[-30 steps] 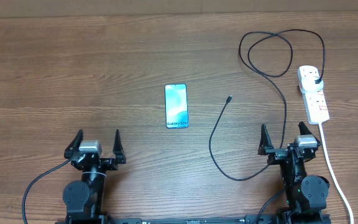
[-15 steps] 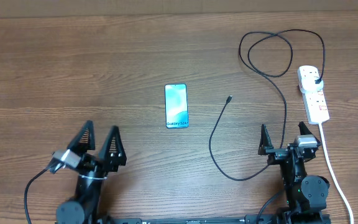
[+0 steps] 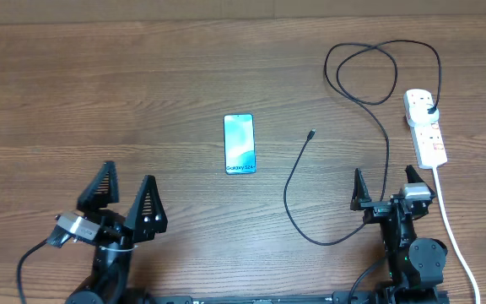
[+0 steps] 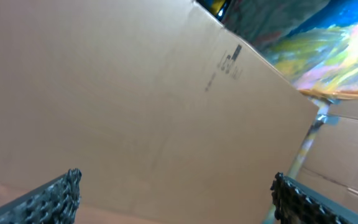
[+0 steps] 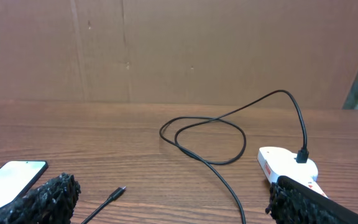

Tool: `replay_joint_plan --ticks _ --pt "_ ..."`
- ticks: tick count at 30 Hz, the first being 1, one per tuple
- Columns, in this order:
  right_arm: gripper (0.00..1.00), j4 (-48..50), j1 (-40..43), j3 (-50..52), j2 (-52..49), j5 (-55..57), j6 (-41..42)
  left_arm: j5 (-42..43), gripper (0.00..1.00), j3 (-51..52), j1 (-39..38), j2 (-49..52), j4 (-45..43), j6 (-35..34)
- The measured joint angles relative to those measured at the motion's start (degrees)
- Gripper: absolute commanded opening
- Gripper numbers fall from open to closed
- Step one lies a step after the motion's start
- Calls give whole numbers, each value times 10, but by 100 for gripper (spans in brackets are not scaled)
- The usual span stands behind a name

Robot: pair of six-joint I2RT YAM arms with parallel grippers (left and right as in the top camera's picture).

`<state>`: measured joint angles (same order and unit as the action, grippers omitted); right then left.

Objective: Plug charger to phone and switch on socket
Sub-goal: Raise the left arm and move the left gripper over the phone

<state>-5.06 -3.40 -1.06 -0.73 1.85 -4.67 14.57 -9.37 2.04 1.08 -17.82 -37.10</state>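
The phone [image 3: 239, 143] lies flat mid-table with its teal screen lit; its corner shows in the right wrist view [image 5: 8, 179]. The charger cable [image 3: 295, 187] runs from its tiny connector [image 3: 311, 133] in loops to a black plug [image 3: 429, 110] seated in the white socket strip [image 3: 425, 127]. The connector [image 5: 118, 191] and strip [image 5: 286, 163] also show in the right wrist view. My left gripper [image 3: 125, 196] is open and empty, lifted and tilted at the near left. My right gripper [image 3: 386, 187] is open and empty at the near right, beside the cable.
The strip's thick white cord [image 3: 452, 232] runs down to the near right edge past my right arm. A cardboard wall [image 5: 179, 50] stands behind the table; the left wrist view shows mostly cardboard [image 4: 135, 93].
My left arm has lifted and tilted its gripper upward. The right arm, phone, cable and strip have not moved.
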Motion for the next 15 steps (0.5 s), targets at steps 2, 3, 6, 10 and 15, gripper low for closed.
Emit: replay_joint_plan --ticks 2,3,6,10,15 --pt "100 0 0 0 0 0 0 0 100 -33 0 9 32 23" --pt "100 1 0 0 0 0 0 1 100 -59 0 20 54 35" --pt "100 0 0 0 0 1 0 2 100 -127 0 66 98 65" --pt "100 0 0 0 0 1 0 35 100 -220 0 156 153 105" --pt "100 0 0 0 0 1 0 74 100 -404 0 317 347 161"
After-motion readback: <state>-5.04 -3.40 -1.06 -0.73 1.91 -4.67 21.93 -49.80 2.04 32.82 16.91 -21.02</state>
